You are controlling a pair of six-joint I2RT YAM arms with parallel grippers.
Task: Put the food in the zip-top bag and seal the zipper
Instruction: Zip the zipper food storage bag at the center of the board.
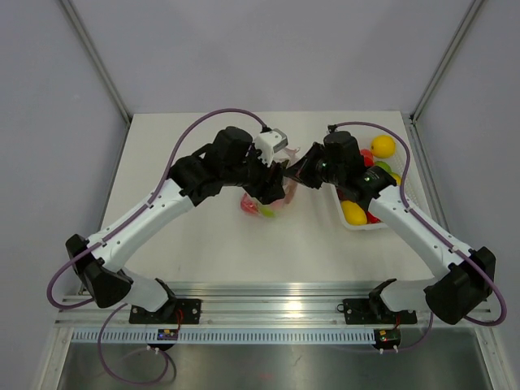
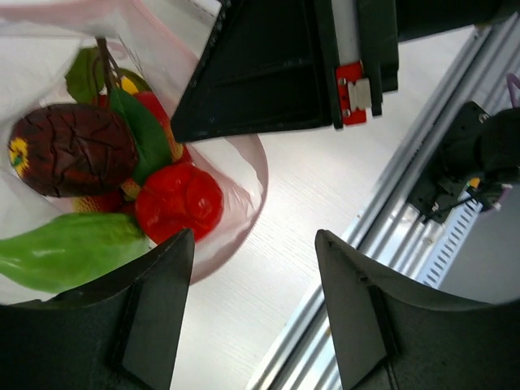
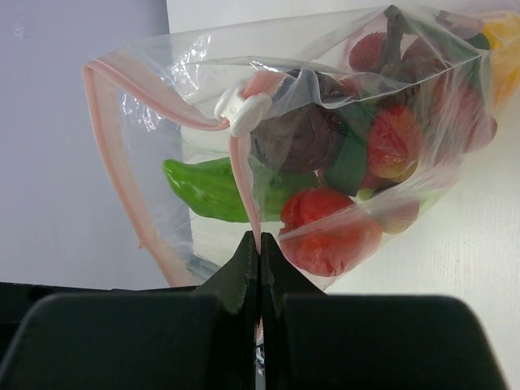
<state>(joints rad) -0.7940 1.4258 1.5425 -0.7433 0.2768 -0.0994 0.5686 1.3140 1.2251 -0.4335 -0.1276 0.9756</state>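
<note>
The zip-top bag hangs open-mouthed with food in it: a green pepper, a red tomato and a dark purple piece. A white slider sits on the pink zipper. My right gripper is shut on the zipper strip. In the left wrist view the same bag holds the purple piece, the tomato and the pepper. My left gripper stands open just beside the bag, holding nothing. From above, both grippers meet over the bag.
A white tray at the right holds more food, among it a lemon and another yellow piece. The right arm's black body is close over the left gripper. The table's near rail runs along the front.
</note>
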